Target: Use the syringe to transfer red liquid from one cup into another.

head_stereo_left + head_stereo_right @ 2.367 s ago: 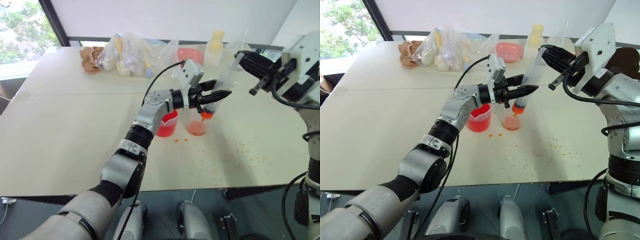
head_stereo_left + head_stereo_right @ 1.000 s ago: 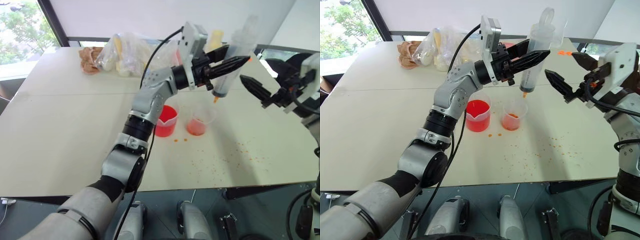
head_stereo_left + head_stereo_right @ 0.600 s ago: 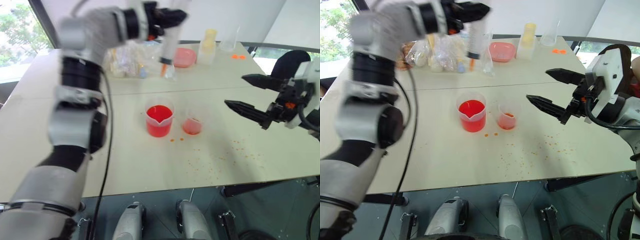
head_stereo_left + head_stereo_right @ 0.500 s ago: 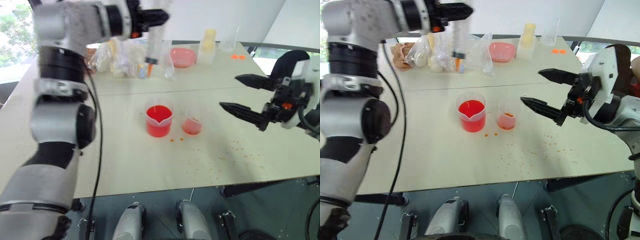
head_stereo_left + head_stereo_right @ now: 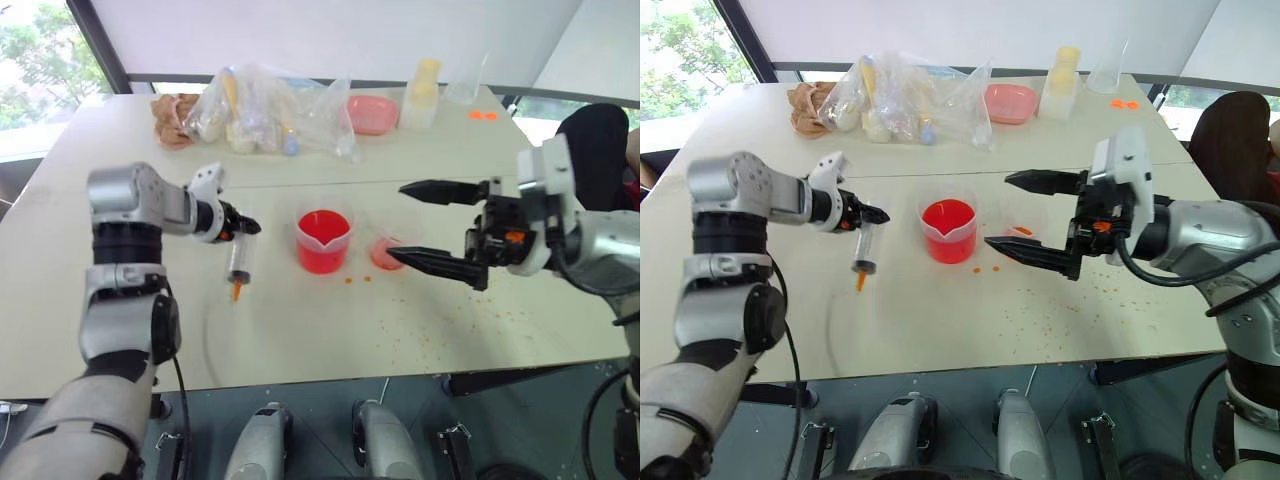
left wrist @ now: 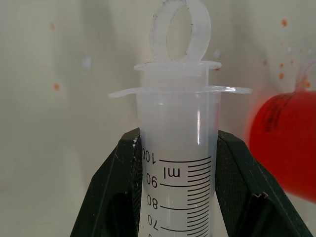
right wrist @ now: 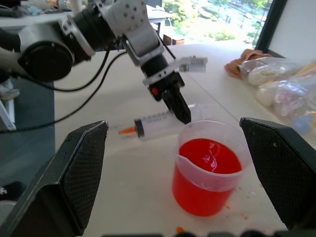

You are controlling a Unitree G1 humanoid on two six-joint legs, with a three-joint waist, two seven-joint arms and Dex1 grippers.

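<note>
Plastic bags [image 5: 265,110] crowd the table's [image 5: 120,300] far edge, with a brown bundle [image 5: 172,118] at their left, a pink bowl [image 5: 368,113] and a pale yellow bottle [image 5: 422,88] to their right. Out left, the left gripper [image 5: 240,226] is clamped on the syringe [image 5: 238,266], clear barrel, orange tip down just above the tabletop. Centre, the beaker [image 5: 323,240] is partly filled with red liquid [image 5: 322,226]. Just right, the smaller cup [image 5: 385,252] sits partly hidden behind the right gripper [image 5: 425,222], fingers spread wide, holding nothing. Orange specks [image 5: 440,325] dot the tabletop.
</note>
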